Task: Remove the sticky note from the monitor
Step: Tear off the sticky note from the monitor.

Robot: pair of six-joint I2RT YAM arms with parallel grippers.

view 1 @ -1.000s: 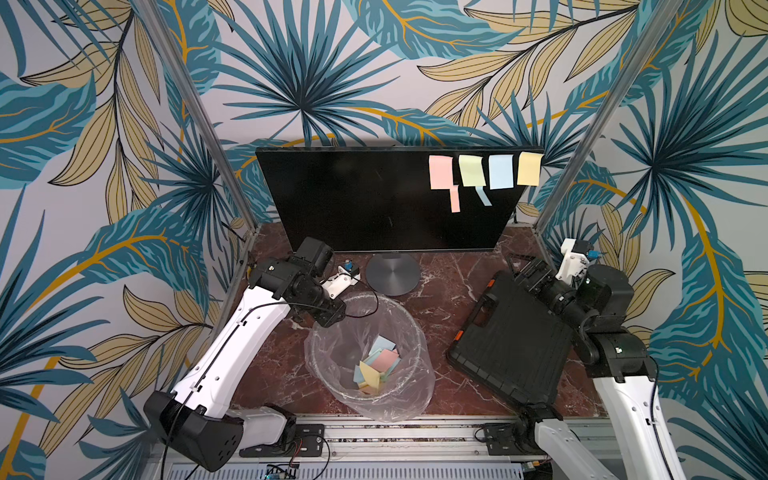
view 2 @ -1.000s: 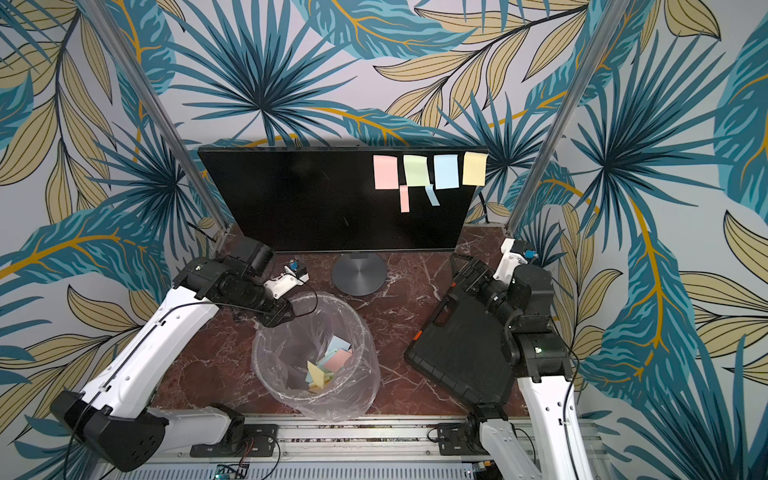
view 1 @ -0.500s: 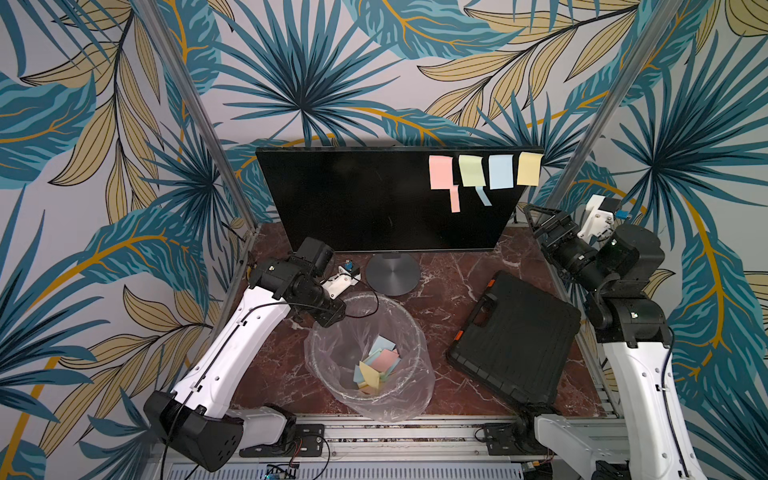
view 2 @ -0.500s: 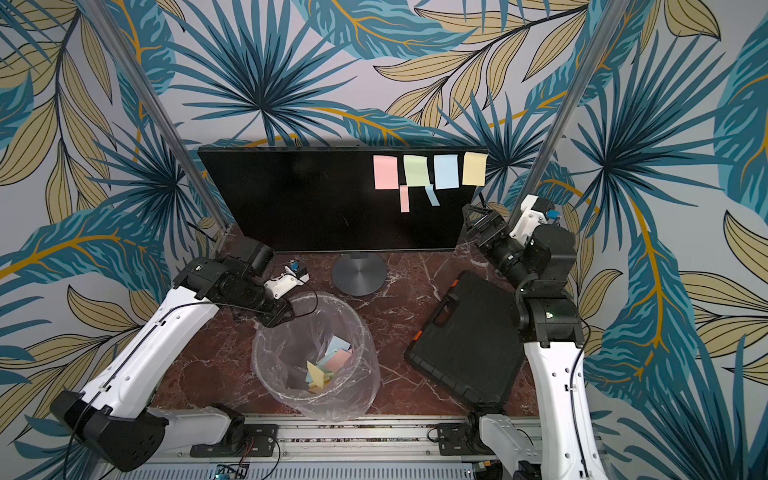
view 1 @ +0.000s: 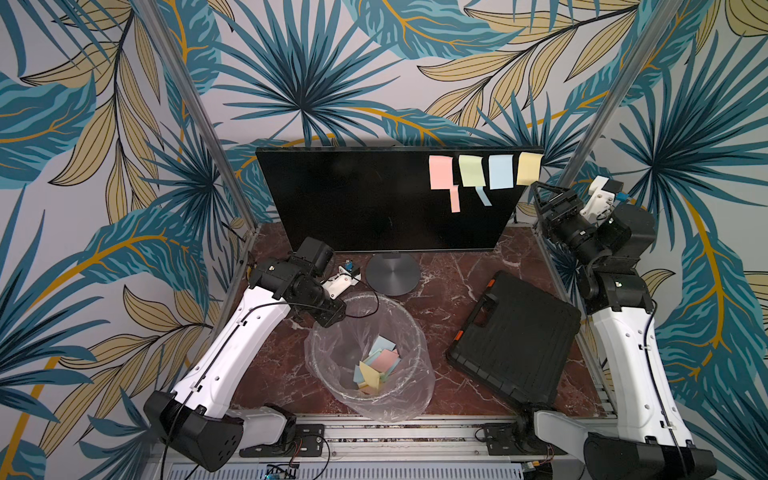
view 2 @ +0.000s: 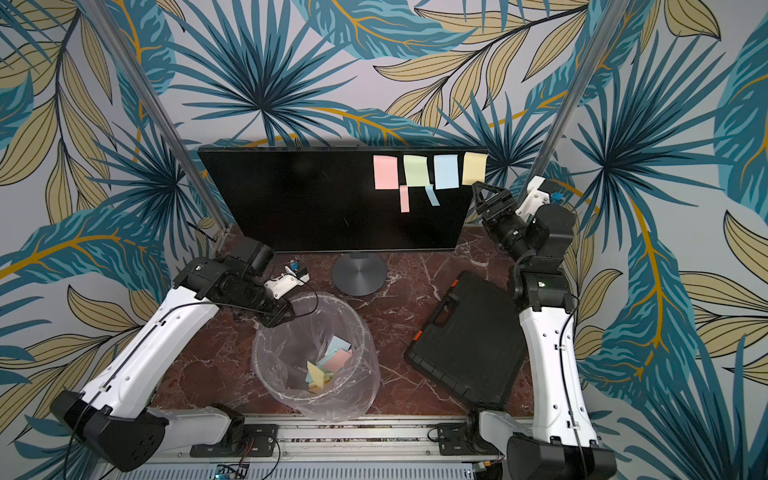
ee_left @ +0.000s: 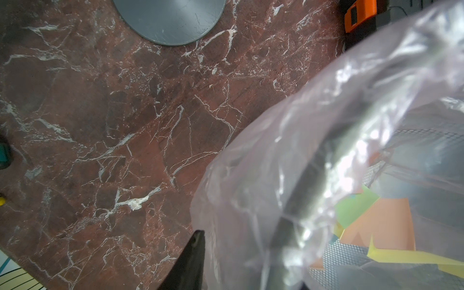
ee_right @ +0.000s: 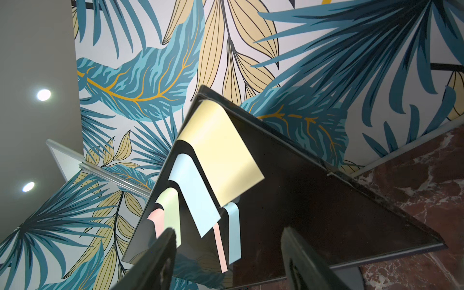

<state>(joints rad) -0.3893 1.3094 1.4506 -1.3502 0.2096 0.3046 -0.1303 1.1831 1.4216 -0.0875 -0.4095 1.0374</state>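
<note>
In the approach step, the right gripper (view 1: pixel 539 190), jaws apart, hovered beside the pale yellow paper sticky note (view 1: pixel 528 168) on the flat black monitor's (view 1: pixel 353 199) top corner and would next need to pinch its loose lower edge, while the left gripper (view 1: pixel 332 318) sat clamped on the clear plastic bin liner (view 1: pixel 420 374).

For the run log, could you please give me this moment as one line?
right gripper: open, just below yellow note, not gripping | left gripper: shut on bin rim | yellow note: stuck on monitor corner
</note>
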